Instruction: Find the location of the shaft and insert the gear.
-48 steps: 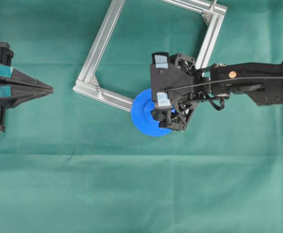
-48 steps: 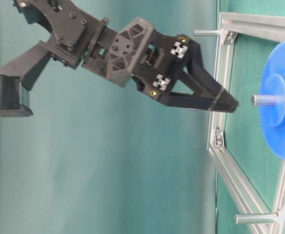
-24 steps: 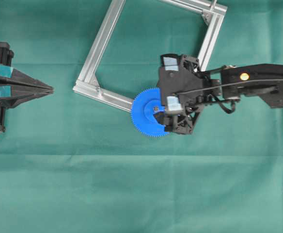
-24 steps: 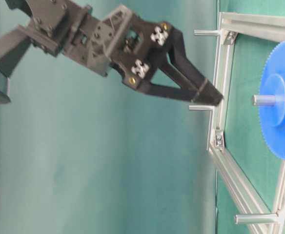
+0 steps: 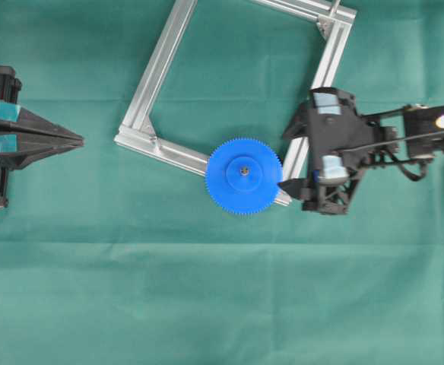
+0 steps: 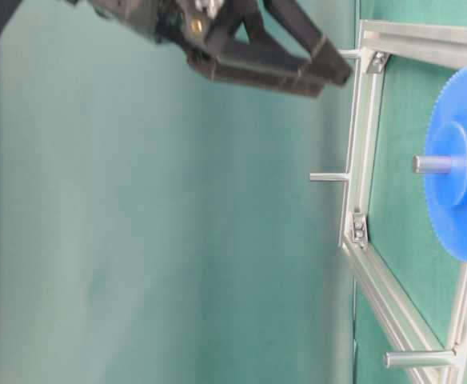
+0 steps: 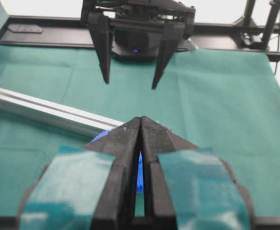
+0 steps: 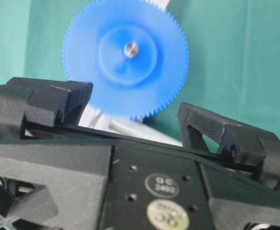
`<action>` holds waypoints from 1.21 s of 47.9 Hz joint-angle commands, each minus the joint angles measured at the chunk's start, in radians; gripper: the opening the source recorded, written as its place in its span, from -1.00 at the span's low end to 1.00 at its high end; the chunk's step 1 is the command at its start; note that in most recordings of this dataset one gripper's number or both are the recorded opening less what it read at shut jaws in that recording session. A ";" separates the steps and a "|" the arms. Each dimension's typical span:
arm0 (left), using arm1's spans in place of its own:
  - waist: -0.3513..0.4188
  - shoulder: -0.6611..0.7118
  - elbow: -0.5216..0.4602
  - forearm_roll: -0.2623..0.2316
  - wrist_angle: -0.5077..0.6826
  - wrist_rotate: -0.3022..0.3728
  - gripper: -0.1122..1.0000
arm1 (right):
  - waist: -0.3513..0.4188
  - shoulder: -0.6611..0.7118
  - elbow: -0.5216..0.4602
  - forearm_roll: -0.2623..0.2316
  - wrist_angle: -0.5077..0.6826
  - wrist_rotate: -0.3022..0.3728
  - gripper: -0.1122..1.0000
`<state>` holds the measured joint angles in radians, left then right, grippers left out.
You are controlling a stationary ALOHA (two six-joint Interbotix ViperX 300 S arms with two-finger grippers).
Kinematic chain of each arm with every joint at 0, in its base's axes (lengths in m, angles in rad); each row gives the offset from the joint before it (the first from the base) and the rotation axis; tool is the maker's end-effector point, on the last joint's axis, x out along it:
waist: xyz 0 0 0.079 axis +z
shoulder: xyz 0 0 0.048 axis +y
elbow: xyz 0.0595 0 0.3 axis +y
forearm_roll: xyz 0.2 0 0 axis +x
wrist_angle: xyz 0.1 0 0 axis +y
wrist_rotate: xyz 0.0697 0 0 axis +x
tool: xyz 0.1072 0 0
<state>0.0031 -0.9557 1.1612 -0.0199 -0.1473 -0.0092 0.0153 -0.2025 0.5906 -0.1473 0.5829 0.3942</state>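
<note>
Gear [image 5: 243, 176] on shaft [image 5: 243, 169]; right gripper [image 5: 292, 160] wide, empty.

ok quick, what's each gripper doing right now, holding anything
left gripper: jaws closed, holding nothing.
right gripper: jaws open, holding nothing; the gear sits on the shaft, clear of it.

Green cloth-covered table [image 5: 207, 304], creased.
Square silver aluminium-profile frame [image 5: 157, 72] at 12 o'clock; flat bright blue toothed plastic gear [image 5: 244, 176] at centre, overlapping the frame's 6 o'clock corner.
</note>
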 commanded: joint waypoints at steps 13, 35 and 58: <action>0.000 0.009 -0.026 -0.002 -0.005 -0.002 -0.78 | 0.009 -0.160 0.107 0.006 -0.044 0.003 0.77; 0.000 0.009 -0.025 -0.002 -0.005 -0.002 -0.78 | 0.025 -0.244 0.181 0.008 -0.046 0.003 0.77; 0.000 0.009 -0.025 -0.002 0.003 -0.002 -0.78 | 0.075 -0.242 0.183 0.008 -0.041 -0.009 0.77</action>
<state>0.0031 -0.9557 1.1612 -0.0199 -0.1381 -0.0092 0.0813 -0.4357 0.7839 -0.1411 0.5446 0.3866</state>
